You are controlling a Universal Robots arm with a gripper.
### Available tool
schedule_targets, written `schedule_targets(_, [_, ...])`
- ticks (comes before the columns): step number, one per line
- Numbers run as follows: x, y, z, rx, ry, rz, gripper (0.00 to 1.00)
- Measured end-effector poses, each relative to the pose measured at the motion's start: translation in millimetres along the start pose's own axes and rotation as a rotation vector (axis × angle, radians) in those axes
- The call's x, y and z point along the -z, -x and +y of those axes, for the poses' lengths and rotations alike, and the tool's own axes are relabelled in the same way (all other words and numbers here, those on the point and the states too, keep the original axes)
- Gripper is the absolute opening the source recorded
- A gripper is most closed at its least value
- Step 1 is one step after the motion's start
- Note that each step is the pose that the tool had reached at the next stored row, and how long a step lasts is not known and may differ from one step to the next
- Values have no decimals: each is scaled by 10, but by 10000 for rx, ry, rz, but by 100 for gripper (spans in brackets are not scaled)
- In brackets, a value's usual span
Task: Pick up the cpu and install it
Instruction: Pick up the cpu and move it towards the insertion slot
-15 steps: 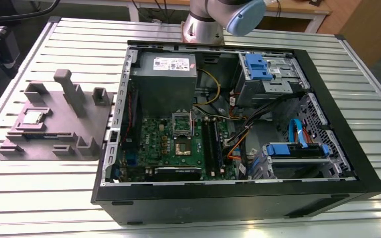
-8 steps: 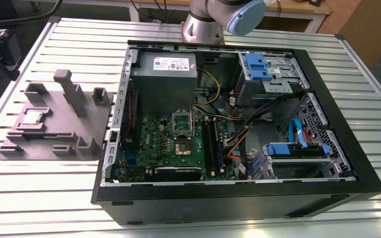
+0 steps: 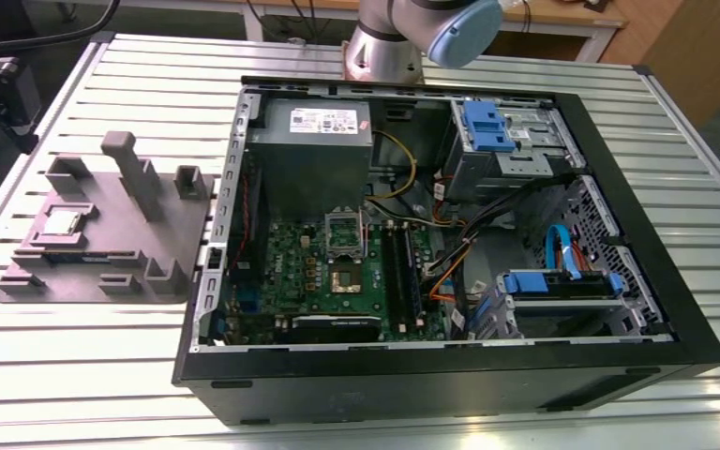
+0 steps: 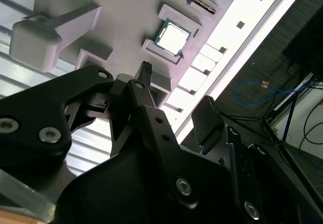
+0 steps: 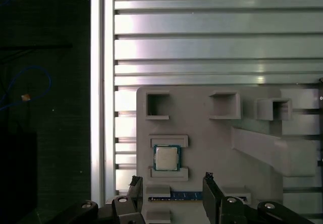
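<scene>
**A:** Where's the cpu (image 5: 167,158) right now?

**B:** It lies flat in its pocket on the grey tray (image 5: 202,128) — between two small ledges, silver top up. In the exterior view I see the tray on the slatted table (image 3: 110,84), at the exterior view's left of the open case (image 3: 460,384).

**A:** And the gripper (image 5: 172,186)?

**B:** Part open, with nothing in it. In the first wrist view I see both fingers (image 5: 210,196) above the tray — near the cpu but not touching it.
</scene>
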State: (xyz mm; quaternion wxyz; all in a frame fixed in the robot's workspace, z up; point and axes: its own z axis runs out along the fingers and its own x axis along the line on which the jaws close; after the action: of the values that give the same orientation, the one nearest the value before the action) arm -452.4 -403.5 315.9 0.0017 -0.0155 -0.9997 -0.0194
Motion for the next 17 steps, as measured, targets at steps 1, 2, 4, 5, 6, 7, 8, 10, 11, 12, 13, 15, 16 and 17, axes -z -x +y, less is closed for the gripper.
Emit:
schedule_targets(1, [-2, 0, 0, 0, -1, 1, 59])
schedule_targets(2, [-4, 0, 0, 0, 0, 0, 59])
schedule_targets(4, [-9, 0, 0, 0, 0, 0, 59])
schedule_targets(5, [-11, 0, 0, 0, 0, 0, 59])
schedule_targets(6, [-14, 0, -1, 0, 0, 0, 59])
schedule_targets(7, [-17, 0, -1, 0, 0, 0, 59])
schedule_targets(8, [-19, 0, -1, 0, 0, 0, 59])
schedule_targets(10, [-26, 0, -1, 0, 0, 0, 59])
schedule_targets(11, [-28, 0, -1, 0, 0, 0, 59])
schedule_targets(12, [-30, 0, -1, 0, -1, 1, 59])
schedule_targets(13, [-32, 0, -1, 0, 0, 0, 59])
schedule_targets(15, [-37, 0, -2, 0, 0, 0, 59])
schedule_targets(16, [-39, 0, -1, 0, 0, 0, 59])
schedule_targets(17, [-41, 0, -2, 0, 0, 0, 59])
